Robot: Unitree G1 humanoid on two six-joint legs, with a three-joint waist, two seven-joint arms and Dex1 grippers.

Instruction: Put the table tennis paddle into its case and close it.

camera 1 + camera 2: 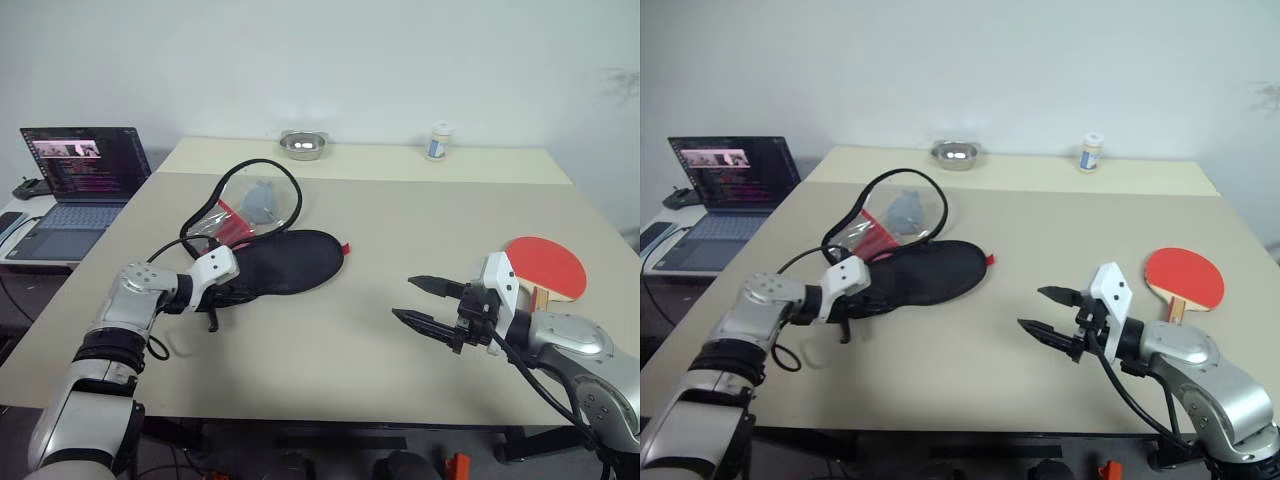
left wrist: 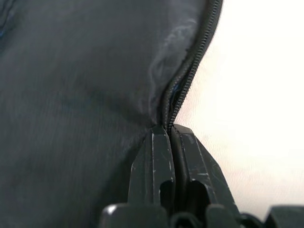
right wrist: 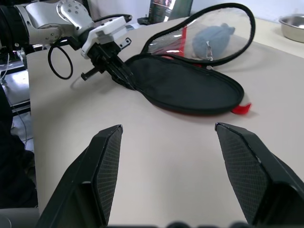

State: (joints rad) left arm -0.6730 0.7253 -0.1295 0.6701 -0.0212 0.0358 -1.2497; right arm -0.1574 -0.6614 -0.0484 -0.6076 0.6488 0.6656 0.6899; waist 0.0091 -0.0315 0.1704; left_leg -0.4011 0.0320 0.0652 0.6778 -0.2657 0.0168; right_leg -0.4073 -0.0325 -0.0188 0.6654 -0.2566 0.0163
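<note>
The case [image 1: 285,262] lay unzipped on the bench [image 1: 400,230], its edge pinched in the closed left tool [image 3: 118,71]. The paddle [image 1: 1185,277] lay beyond the open, empty right tool [image 1: 1048,311]. A thin pinch could be lost and the case dragged.

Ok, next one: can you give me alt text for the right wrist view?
The right gripper hangs open over a beige table, its two black fingers framing an open black case with its clear flap folded back. Beyond, the left gripper is shut on the case's narrow end.
</note>
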